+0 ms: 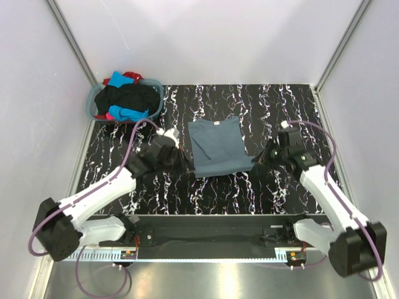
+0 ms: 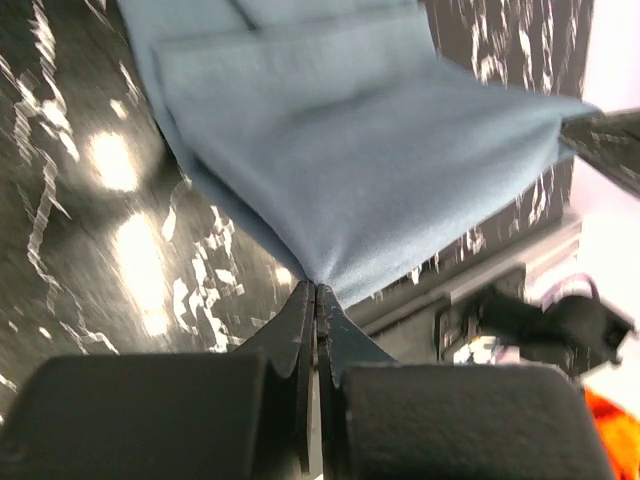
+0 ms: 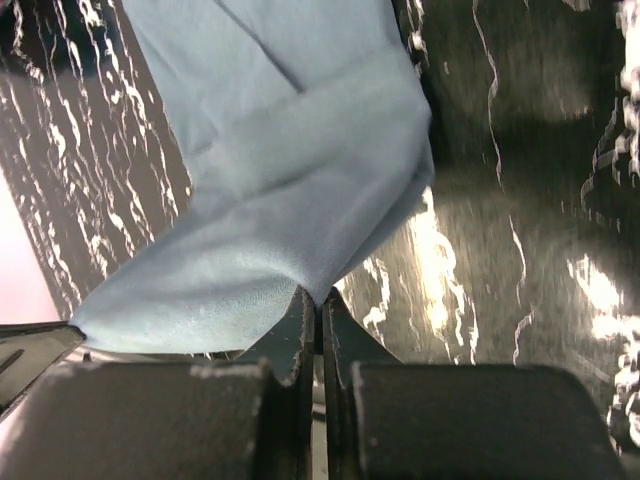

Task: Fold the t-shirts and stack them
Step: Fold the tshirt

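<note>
At ten o'clock on the surface (image 1: 280, 103), basket (image 1: 91, 104) held black, turquoise, red tees (image 1: 132, 98); left tool (image 2: 315, 292) pinched shut on slate tee (image 1: 215, 146) at its seven-o'clock corner; tee lay centre, partly folded; right tool (image 3: 320, 298) pinched its four-o'clock corner.

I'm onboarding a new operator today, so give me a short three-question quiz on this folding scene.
1. True or false: the left tool is open.
2. Where does the basket stand? A) the table's far left corner B) its far right corner C) the middle of its near edge
3. Fill in: the right tool is shut on the ___ tee.
Key: 1 false, it is shut on the tee; 2 A; 3 blue-grey.
</note>
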